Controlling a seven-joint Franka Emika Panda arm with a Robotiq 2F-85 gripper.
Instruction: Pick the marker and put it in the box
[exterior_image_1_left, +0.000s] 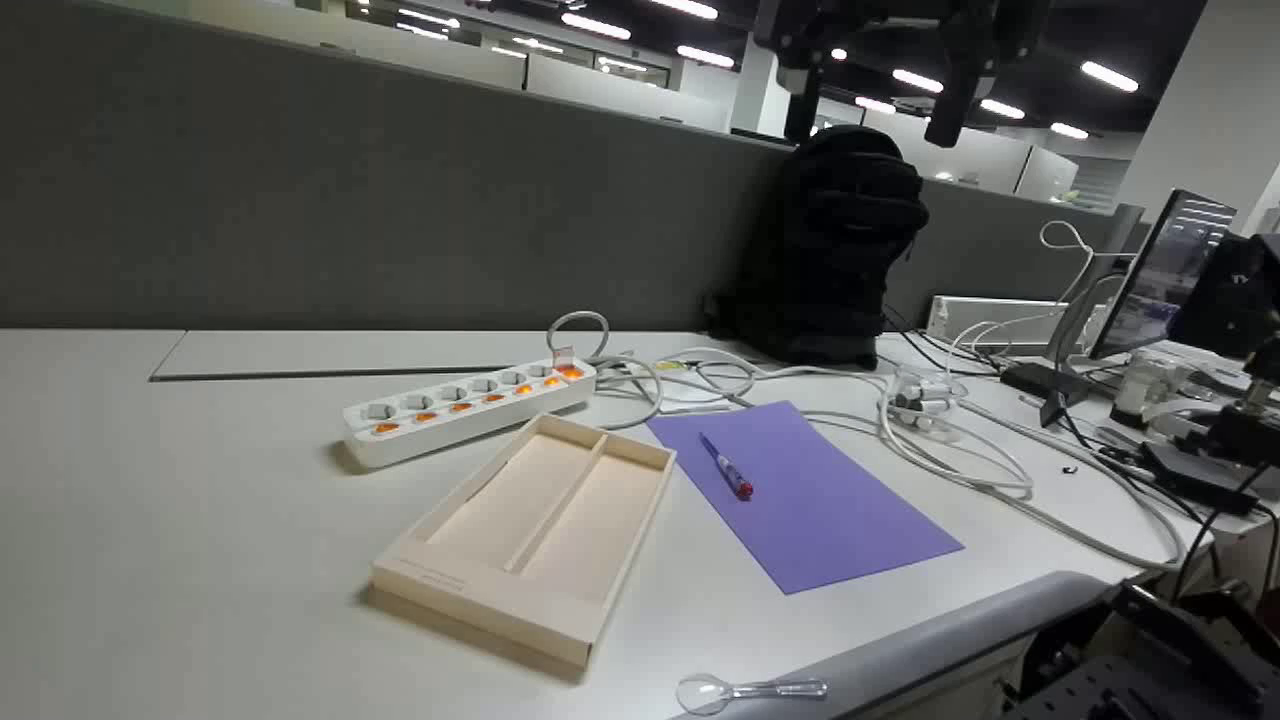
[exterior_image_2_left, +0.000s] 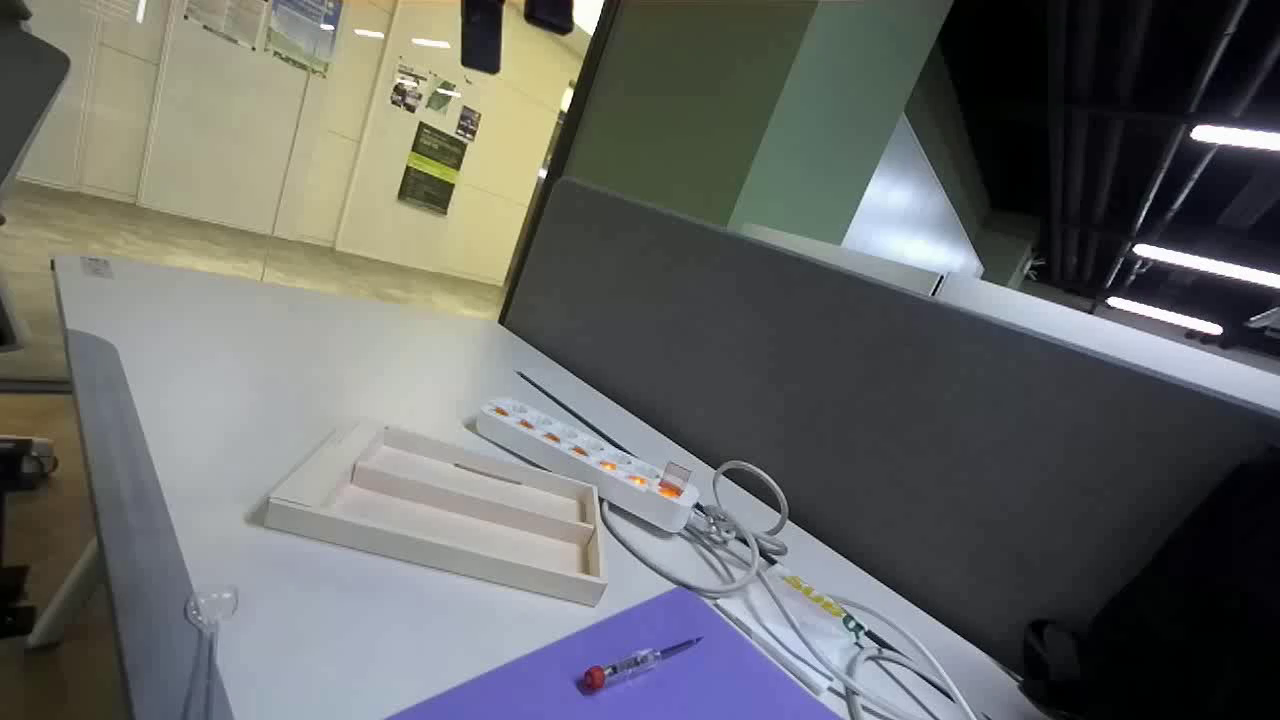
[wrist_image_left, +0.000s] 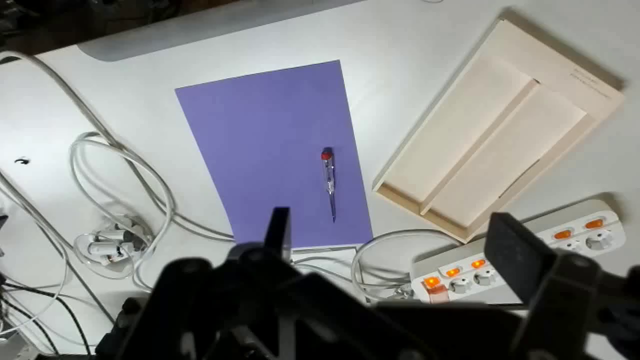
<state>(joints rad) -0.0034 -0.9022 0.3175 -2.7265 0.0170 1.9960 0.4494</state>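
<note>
The marker lies flat on a purple sheet, near the edge that faces the box; I make out its red end, clear body and narrow tip. The box, a shallow pale tray split lengthwise by a divider, sits just beside the sheet. My tool hangs well above the tabletop, its fingers spread wide apart, well clear of the marker. Close along the box runs a white power strip, some of its orange switches glowing, with grey cables looping nearby. In an exterior view, a clear spoon lies at the tabletop's grey edge, and a black backpack stands by the partition.
</note>
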